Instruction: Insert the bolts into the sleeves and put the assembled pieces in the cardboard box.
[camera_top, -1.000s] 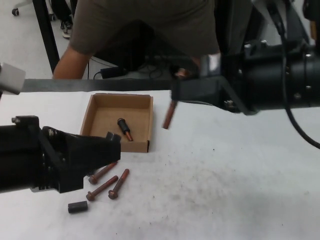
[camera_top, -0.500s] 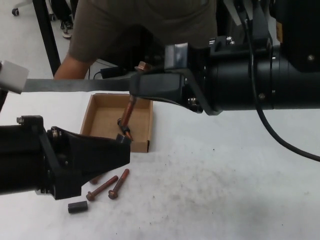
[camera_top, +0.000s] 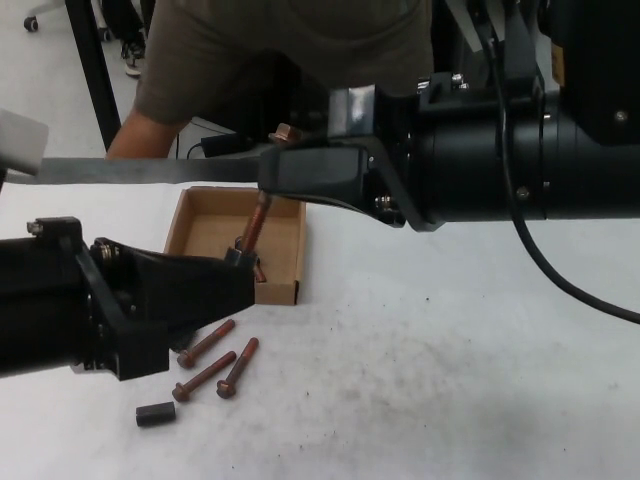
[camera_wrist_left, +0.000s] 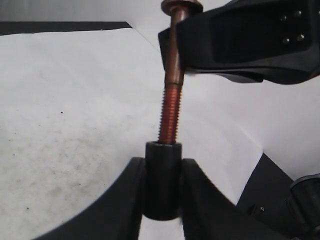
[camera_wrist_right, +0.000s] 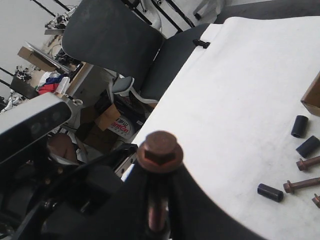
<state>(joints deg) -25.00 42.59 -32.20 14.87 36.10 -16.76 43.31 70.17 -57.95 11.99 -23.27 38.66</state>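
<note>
Bolt (camera_wrist_left: 172, 75) hangs near vertical, head up, threaded end down, tip at the mouth of the sleeve (camera_wrist_left: 162, 192). It looks just entered; how deep, cannot tell. Sleeve stands upright with its bore facing up at the bolt, so the two axes line up for a straight push.

Left gripper (camera_wrist_left: 163, 167) pinches the sleeve from both sides, low on the body, which leaves the top opening free for the thread. Right gripper (camera_wrist_right: 159, 181) is clamped on the bolt's shank just under the hex head, so the whole threaded length sticks out below the fingers and can go in without the fingers hitting the sleeve.

Judged step: insertion, early. Next move likely needs the bolt pushed straight down. A small tilt could jam the thread on the rim or twist the sleeve in the grip.

In the high view the pair meets above the near edge of the cardboard box (camera_top: 285, 293), probably so the drop after assembly is short.

Three loose bolts (camera_top: 205, 343) lie on the bench (camera_top: 450, 380) just in front of the box, close together. A loose sleeve (camera_top: 155, 413) lies nearer the camera, apart from them. The right wrist view shows more sleeves beside these bolts. Plenty left to assemble, so the task is not far along.
</note>
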